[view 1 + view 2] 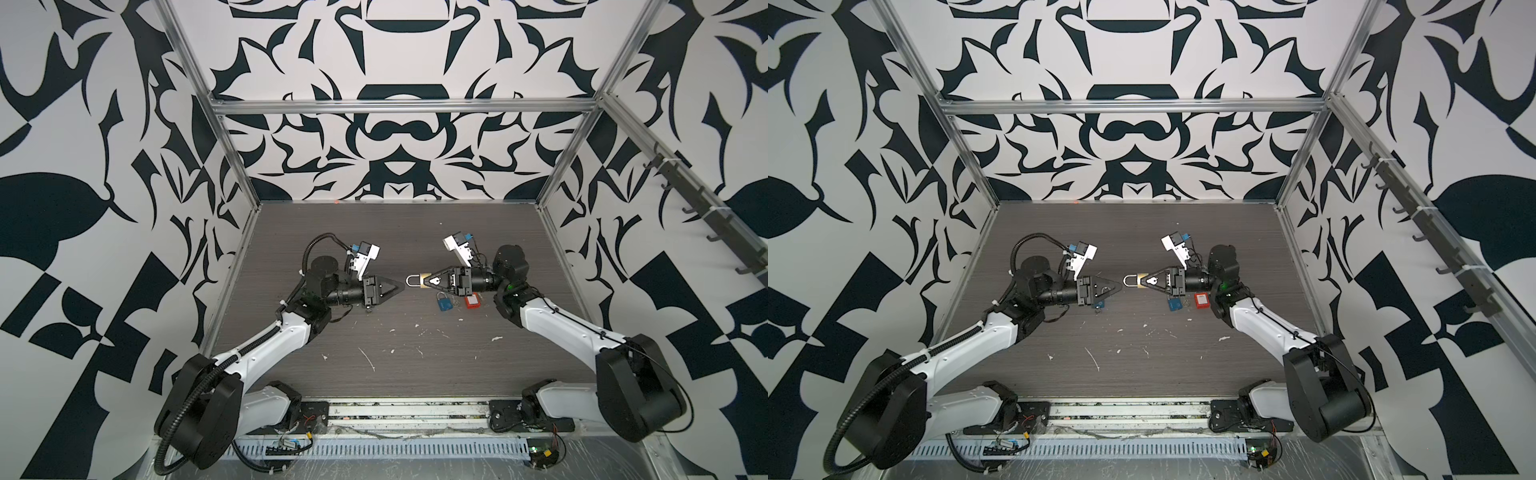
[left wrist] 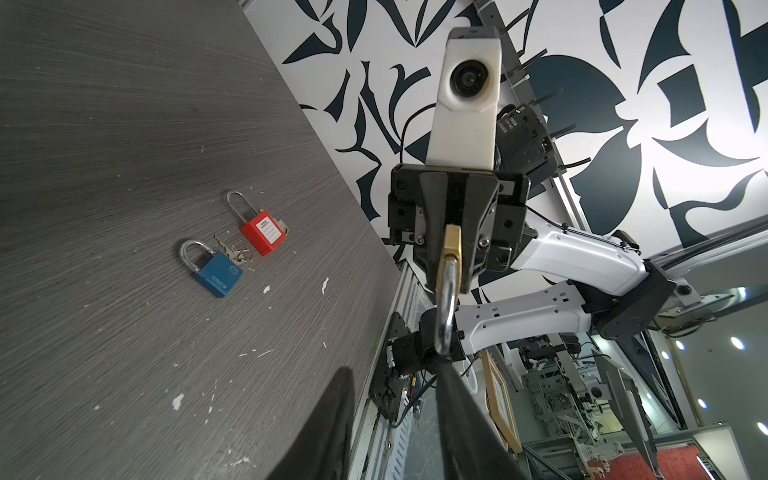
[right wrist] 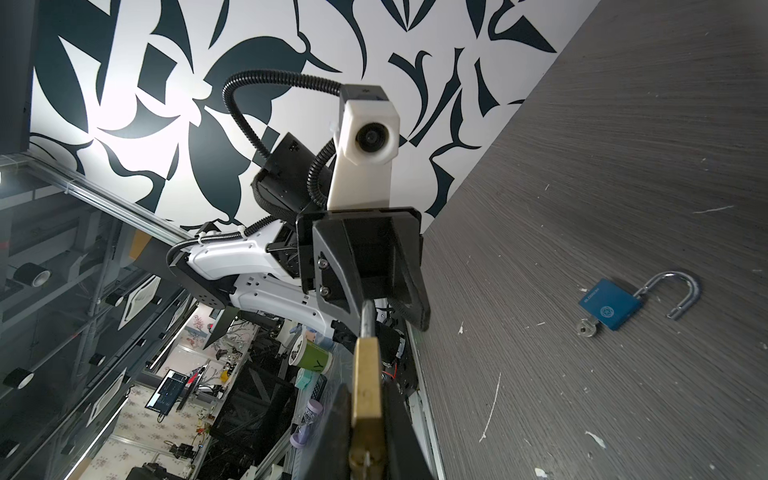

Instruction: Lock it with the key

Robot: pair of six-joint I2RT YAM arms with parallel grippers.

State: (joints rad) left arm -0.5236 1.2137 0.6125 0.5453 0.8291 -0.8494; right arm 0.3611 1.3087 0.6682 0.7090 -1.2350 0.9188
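right wrist view: your right claw [image 3: 365,388] is clamped on the brass padlock [image 3: 365,415] body; its steel shackle [image 3: 368,320] points lengthwise into your left claw [image 3: 388,322], half-open, gripping nothing.

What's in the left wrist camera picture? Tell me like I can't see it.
The right gripper holds a brass padlock in the air, its shackle pointing at the camera, near one finger of the open left gripper. On the grey table lie a blue padlock with keys beside it and a red padlock.
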